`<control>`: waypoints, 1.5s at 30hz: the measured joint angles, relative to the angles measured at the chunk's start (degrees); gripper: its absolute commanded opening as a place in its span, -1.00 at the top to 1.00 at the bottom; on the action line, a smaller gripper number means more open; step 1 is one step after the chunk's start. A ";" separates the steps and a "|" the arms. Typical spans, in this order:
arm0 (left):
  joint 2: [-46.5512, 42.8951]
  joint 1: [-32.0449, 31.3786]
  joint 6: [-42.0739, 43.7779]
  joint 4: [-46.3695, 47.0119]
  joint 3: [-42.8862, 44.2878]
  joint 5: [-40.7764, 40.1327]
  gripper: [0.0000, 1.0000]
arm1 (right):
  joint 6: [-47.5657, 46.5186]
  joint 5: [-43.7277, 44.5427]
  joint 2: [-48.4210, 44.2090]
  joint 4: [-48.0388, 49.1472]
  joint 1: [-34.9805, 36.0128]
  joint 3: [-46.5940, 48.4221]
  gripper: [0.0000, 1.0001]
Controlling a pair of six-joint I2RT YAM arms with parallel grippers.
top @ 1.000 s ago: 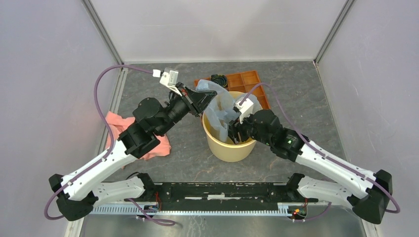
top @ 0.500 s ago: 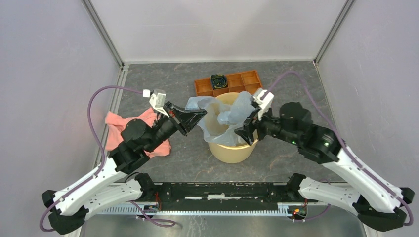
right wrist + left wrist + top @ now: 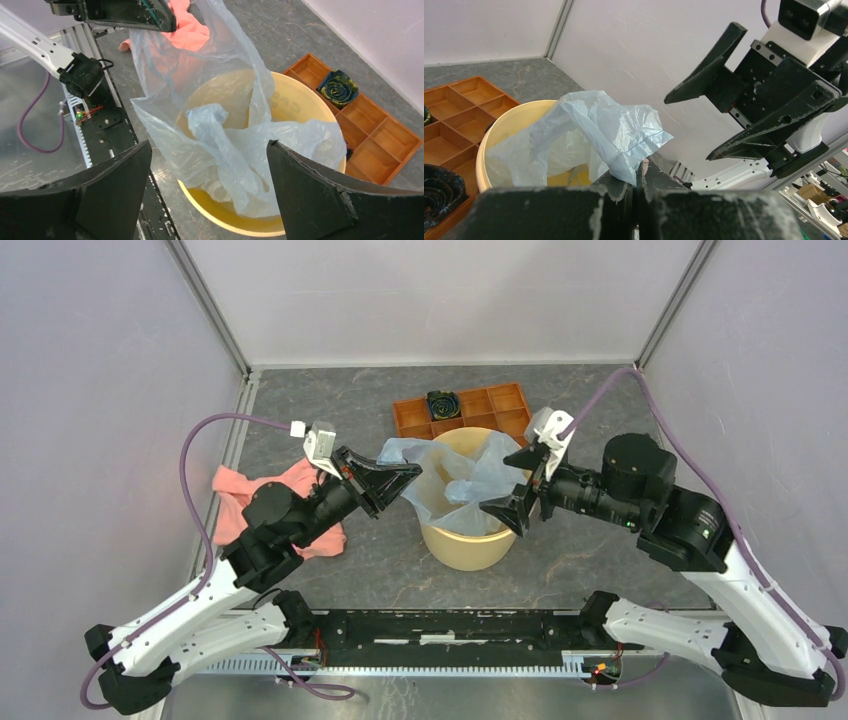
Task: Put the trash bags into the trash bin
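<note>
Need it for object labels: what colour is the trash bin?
Yellow-tan; the trash bin shows best in the right wrist view.

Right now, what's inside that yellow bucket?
A pale blue plastic bag lies in the bucket, spilling over its rim; the left hand pinches one corner. The bucket's bottom is hidden under the film.

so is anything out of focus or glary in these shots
Top external: even light, sharp, no glare. Left wrist: the left end effector is a dark mass along the bottom edge; the trash bag is crisp. Right wrist: the trash bin shows through the bag.
</note>
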 measured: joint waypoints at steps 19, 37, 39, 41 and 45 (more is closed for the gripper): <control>-1.29 0.00 0.00 -1.33 0.00 0.94 0.96 | -7.96 4.48 12.00 2.21 0.33 -1.88 0.99; -17.05 0.00 -9.64 -9.25 -13.29 -0.57 0.95 | 21.94 36.04 -31.32 29.18 0.31 -38.51 0.99; -19.58 0.00 -11.32 -9.97 -14.82 -1.49 0.94 | 21.99 37.11 -31.39 26.99 0.31 -38.32 0.98; -21.16 0.00 -12.66 -11.19 -15.91 -2.51 0.94 | 20.92 37.70 -30.51 23.41 0.31 -36.94 0.97; -22.84 0.00 -14.43 -16.59 -16.31 -5.99 0.94 | 16.83 41.72 -26.25 14.16 0.31 -29.44 0.98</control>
